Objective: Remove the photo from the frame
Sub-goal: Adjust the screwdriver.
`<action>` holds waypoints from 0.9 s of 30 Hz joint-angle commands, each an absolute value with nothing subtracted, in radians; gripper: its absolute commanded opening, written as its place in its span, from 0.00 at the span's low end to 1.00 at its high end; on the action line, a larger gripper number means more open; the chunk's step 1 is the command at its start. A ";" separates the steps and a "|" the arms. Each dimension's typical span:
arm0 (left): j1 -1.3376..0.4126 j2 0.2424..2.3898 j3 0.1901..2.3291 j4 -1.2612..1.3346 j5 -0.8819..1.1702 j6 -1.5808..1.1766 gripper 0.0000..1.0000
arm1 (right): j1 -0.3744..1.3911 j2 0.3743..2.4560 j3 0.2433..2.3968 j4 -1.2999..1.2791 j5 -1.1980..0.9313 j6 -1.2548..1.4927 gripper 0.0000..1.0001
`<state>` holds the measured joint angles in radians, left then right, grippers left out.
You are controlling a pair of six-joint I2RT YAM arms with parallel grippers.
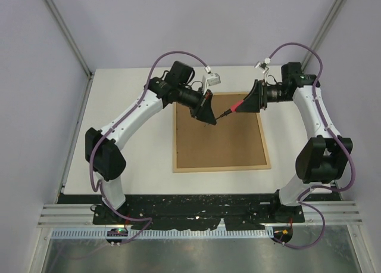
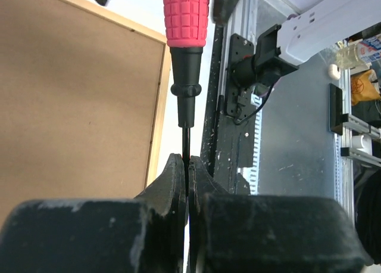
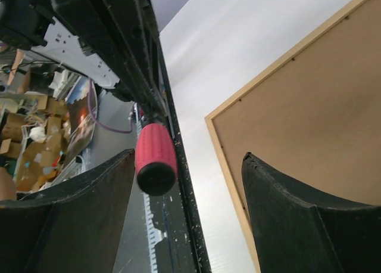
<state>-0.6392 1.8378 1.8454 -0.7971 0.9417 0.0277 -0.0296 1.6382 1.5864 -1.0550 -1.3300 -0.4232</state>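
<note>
Top external view: left gripper (image 1: 211, 119) is clamped on the thin shaft of the red-handled screwdriver (image 1: 229, 111) above the frame (image 1: 220, 167), which lies back-up on the white table (image 1: 119, 106); right gripper (image 1: 243, 105) stands wide, the handle end between its fingers, ungripped

One frame (image 1: 220, 136) lies on one counter (image 1: 131, 106). There is one screwdriver (image 1: 229, 111). The arms number two: a left arm (image 1: 128, 124) and a right arm (image 1: 315, 115). Each bears one end effector, two in all: the left end effector (image 1: 209, 121) and the right end effector (image 3: 189, 154). Two purple cables show: a left cable (image 1: 156, 64) and a right cable (image 1: 296, 45).
</note>
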 commanded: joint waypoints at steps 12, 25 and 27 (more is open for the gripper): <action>-0.634 1.830 1.793 -0.661 0.904 -0.061 0.00 | 0.077 1.629 1.465 -1.206 -1.580 -0.680 0.67; -0.635 1.830 1.756 -0.638 0.966 -0.133 0.00 | 0.078 1.671 1.519 -1.151 -1.577 -0.715 0.60; -0.634 1.830 1.753 -0.632 0.953 -0.138 0.00 | 0.081 1.645 1.488 -0.978 -1.528 -0.532 0.60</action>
<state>-0.6392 1.8370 1.7615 -0.6842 0.9249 -0.1093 0.0765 1.6905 1.4719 -1.1889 -1.4666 -0.7006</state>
